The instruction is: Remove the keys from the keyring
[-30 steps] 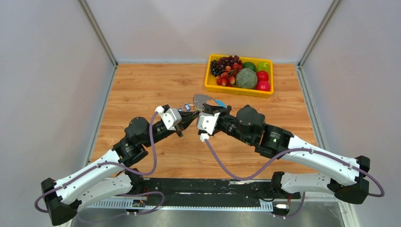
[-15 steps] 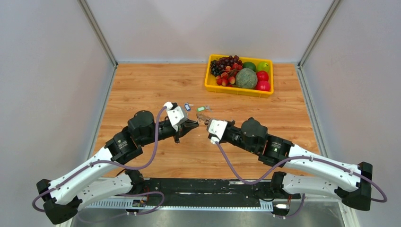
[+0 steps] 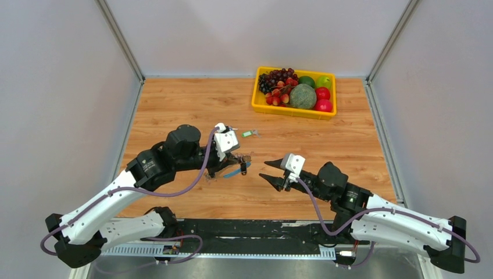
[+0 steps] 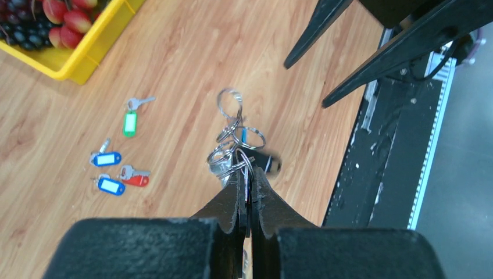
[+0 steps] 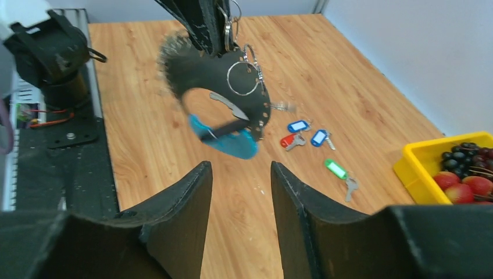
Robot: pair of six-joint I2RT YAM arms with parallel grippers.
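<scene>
The keyring (image 5: 195, 70), a toothed dark-grey loop with a light-blue section (image 5: 229, 142), hangs above the desk (image 3: 174, 104). The left end effector (image 4: 246, 177) holds it, pinched fully shut on its cluster of small split rings (image 4: 232, 125). Across the loop's opening, a silvery blade and a dark bar look like a black-tagged key not yet off, though blur leaves that unsure. Four keys (image 5: 297, 126) with blue, red and green tags lie free on the desk, toward 12 to 1 o'clock of the keyring in the overhead view. The right end effector (image 5: 239, 168) waits at the keyring's 3 o'clock, jaws spread and empty. It should probably grip the tag, not the loop, then draw it along the split ring's coil while the left holds steady.
</scene>
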